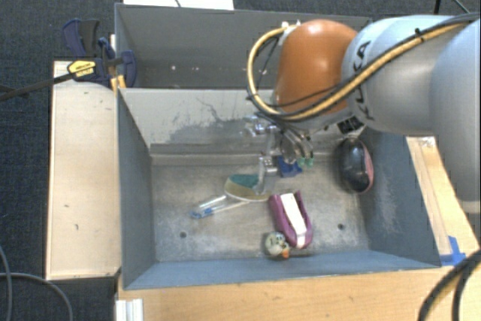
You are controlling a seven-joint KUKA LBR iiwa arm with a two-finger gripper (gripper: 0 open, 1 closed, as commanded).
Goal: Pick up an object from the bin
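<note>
My gripper (266, 174) hangs low over the middle of the bin floor, under the arm's orange cover. Its tip is down at the right end of a brush (245, 189) with a teal and tan head and a clear handle with a blue tip that runs to the lower left. Whether it touches the brush I cannot tell. A small blue and green thing (293, 164) lies just right of the gripper, partly hidden by it. A purple and white case (291, 217) lies on the floor just below and right of the gripper.
A dark computer mouse (355, 165) lies against the right slope of the bin. A small round toy with an orange base (276, 243) sits by the front wall. The arm reaches in from the upper right and covers the bin's back right part.
</note>
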